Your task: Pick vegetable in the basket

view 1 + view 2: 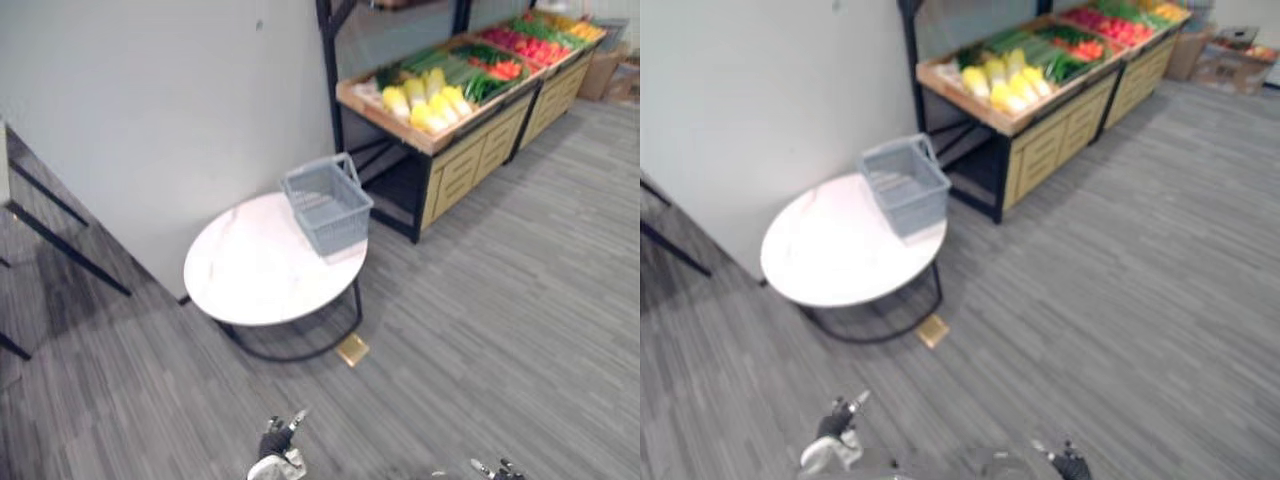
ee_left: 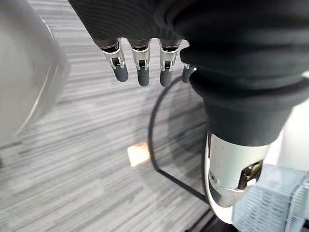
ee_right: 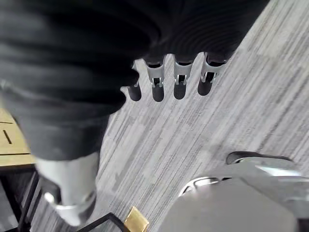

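I see pale yellow cabbages (image 1: 430, 100) on wooden produce stand (image 1: 460, 170) far right, past grey plastic basket (image 1: 327, 205). My right hand (image 3: 179, 84) looks nearer than left hand (image 2: 143, 72); both sets of fingers straight, empty.

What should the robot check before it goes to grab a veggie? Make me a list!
1. The basket stands upright on the table: ok.
2. The left hand is open and empty: ok.
3. The right hand is open and empty: ok.
4. The vegetables on the stand are within reach: not ok, they lie far off, past the table.
5. Which vegetable to pick is settled: cannot tell.
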Controlling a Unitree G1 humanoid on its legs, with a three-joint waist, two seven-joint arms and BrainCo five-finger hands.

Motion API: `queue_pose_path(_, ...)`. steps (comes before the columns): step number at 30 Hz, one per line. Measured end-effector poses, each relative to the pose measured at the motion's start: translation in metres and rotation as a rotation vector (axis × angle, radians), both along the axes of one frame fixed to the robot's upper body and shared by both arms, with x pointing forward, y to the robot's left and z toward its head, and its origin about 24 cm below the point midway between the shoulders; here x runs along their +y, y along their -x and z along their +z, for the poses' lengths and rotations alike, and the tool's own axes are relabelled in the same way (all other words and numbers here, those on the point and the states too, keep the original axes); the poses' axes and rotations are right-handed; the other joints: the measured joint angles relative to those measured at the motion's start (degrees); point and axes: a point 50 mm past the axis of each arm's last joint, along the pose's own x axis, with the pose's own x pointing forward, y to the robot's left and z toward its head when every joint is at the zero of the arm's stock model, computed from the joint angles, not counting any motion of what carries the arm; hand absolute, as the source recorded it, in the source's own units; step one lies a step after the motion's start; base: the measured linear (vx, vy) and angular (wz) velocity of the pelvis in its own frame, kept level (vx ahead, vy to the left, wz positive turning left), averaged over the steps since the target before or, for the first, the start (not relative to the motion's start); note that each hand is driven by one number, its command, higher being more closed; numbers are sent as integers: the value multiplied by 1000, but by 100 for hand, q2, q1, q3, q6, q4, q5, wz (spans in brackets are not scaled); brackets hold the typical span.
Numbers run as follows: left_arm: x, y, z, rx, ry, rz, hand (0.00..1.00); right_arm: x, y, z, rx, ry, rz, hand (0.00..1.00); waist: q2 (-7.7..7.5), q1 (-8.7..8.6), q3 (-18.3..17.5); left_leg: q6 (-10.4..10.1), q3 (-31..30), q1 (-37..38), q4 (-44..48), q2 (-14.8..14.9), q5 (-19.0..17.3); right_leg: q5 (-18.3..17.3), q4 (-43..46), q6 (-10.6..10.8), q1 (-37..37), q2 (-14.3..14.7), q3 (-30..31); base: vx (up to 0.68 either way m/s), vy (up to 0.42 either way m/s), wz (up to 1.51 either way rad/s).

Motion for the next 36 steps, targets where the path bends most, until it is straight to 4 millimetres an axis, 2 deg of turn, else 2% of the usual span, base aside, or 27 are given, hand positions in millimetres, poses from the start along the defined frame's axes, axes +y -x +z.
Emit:
queue_pose_path(2,4,-3,2,-16,-17,1,0,-1,1,0,10,6,-7,0,1,84,4,221,231,-424,-615,23,-403,-3,-185,137,245,-22,50,381,87,-23)
queue_pose_path(3,7,-3,3,-23,-30,-6,0,0,0,0,6,7,-8,0,-23,106,15,275,455,-546,-1352,-5,-525,-31,-326,235,430,-80,72,444,169,-17)
queue_pose_path(5,9,-3,3,-29,-26,8,0,1,-5,1,-17,6,-10,0,-65,125,9,358,901,-465,-2965,-141,-486,-111,-508,428,697,-245,65,415,194,-5)
queue_pose_path(6,8,-2,3,-32,-24,13,0,2,-9,3,-40,6,-10,0,-67,141,9,450,1041,-318,-4219,-329,-268,-201,-598,571,871,-352,51,352,205,4)
queue_pose_path(7,8,0,2,-28,-23,13,0,2,-11,4,-53,10,-6,0,-42,162,-5,457,1028,-242,-4989,-427,-80,-324,-640,634,994,-406,52,446,298,1)
queue_pose_path(8,9,2,2,-23,-27,15,0,3,-12,4,-54,10,9,0,-52,224,-12,523,1025,-207,-5186,-480,377,-458,-633,744,1114,-470,92,462,304,-4)
queue_pose_path(9,12,6,1,-16,-33,21,0,6,-14,3,-55,-1,17,0,-122,249,-119,741,1083,-200,-5116,-634,507,-552,-654,649,1183,-568,195,591,331,4)
queue_pose_path(10,20,9,1,-6,-53,22,0,16,-20,3,-73,-33,15,0,-332,227,-232,802,1172,-278,-4970,-802,247,-427,-676,557,1132,-727,456,505,256,4)
queue_pose_path(11,24,11,1,4,-60,21,0,24,-27,3,-91,-55,22,0,-397,237,-265,820,1196,-340,-4817,-846,69,-237,-625,505,1068,-777,683,505,259,8)
queue_pose_path(13,30,17,-2,37,-72,18,0,35,-36,3,-114,-85,26,0,-508,246,-341,988,1264,-264,-4644,-982,-134,79,-395,660,1026,-920,1053,525,286,3)
queue_pose_path(14,32,26,-5,75,-78,3,0,37,-36,3,-117,-92,25,0,-602,245,-459,1042,1305,-72,-4759,-1184,-270,181,160,761,834,-1069,1277,569,292,12)
queue_pose_path(16,31,32,-8,109,-78,-27,0,32,-33,2,-112,-87,12,0,-577,226,-464,1069,1262,383,-5042,-1356,-450,734,1700,1050,288,-1143,1531,436,228,16)
queue_pose_path(17,31,31,-7,112,-88,-56,0,30,-28,1,-93,-87,16,0,-528,219,-435,1058,1227,768,-5238,-1426,-552,1261,3018,1376,-199,-1120,1736,390,170,19)
queue_pose_path(18,31,32,-8,128,-95,-96,0,31,-26,0,-88,-91,17,0,-507,181,-416,1078,1131,1143,-5374,-1475,-628,1250,4108,1370,-638,-1071,1730,394,147,22)
queue_pose_path(19,31,34,-9,142,-97,-115,0,31,-26,0,-88,-92,19,0,-510,153,-397,1082,1085,1343,-5444,-1502,-641,1192,4475,1286,-814,-1026,1667,409,109,30)
queue_pose_path(20,29,36,-10,159,-98,-140,0,29,-27,1,-99,-90,10,0,-505,85,-374,1080,989,1745,-5633,-1533,-640,920,4911,982,-1107,-981,1436,392,76,38)
queue_pose_path(21,27,36,-11,160,-97,-156,0,27,-29,2,-103,-83,14,0,-491,18,-364,1079,901,2001,-5729,-1519,-639,566,4866,717,-1328,-983,1089,366,54,48)
queue_pose_path(23,26,32,-10,150,-96,-157,0,27,-29,2,-111,-84,10,0,-482,-34,-356,1079,714,2192,-5783,-1477,-640,254,4306,578,-1522,-989,713,257,-19,62)
queue_pose_path(24,25,30,-10,143,-89,-143,0,27,-32,3,-123,-87,0,0,-474,-91,-345,1064,567,2340,-5895,-1424,-650,201,3439,495,-1636,-1000,489,267,-73,75)
queue_pose_path(26,24,29,-9,135,-82,-127,0,26,-32,3,-131,-91,-11,0,-461,-90,-331,925,475,2437,-6011,-1349,-742,239,2411,550,-1691,-1007,432,259,-127,71)
queue_pose_path(28,28,35,-10,146,-87,-85,0,28,-32,3,-131,-102,-13,0,-497,-50,-284,711,276,2506,-6022,-1238,-882,402,881,632,-1654,-1058,612,298,-276,55)
queue_pose_path(30,30,42,-11,161,-86,-17,0,31,-32,3,-134,-108,-15,0,-506,-28,-237,442,117,2508,-5830,-1089,-1106,761,200,651,-1577,-1065,850,267,-371,32)
queue_pose_path(31,30,44,-11,162,-80,10,0,30,-32,3,-134,-106,-16,0,-460,4,-231,235,31,2524,-5729,-907,-1252,1253,201,858,-1474,-938,801,268,-426,26)
queue_pose_path(32,27,44,-12,165,-71,16,0,28,-33,4,-139,-101,-17,0,-438,12,-225,160,14,2542,-5723,-765,-1297,1217,305,830,-1479,-813,744,314,-500,20)
queue_pose_path(33,20,47,-13,167,-51,29,0,23,-36,6,-153,-85,-10,0,-246,50,-219,80,14,2586,-5784,-570,-1266,969,471,753,-1502,-640,576,259,-388,21)
queue_pose_path(34,17,45,-13,162,-42,32,0,20,-36,7,-157,-79,-13,0,-175,43,-193,39,4,2596,-5809,-494,-1214,857,573,712,-1515,-609,471,287,-420,40)
queue_pose_path(36,15,45,-14,160,-33,49,0,17,-37,7,-155,-72,-10,0,-129,37,-183,-46,-48,2602,-6001,-385,-723,571,744,581,-1490,-594,225,203,-323,53)
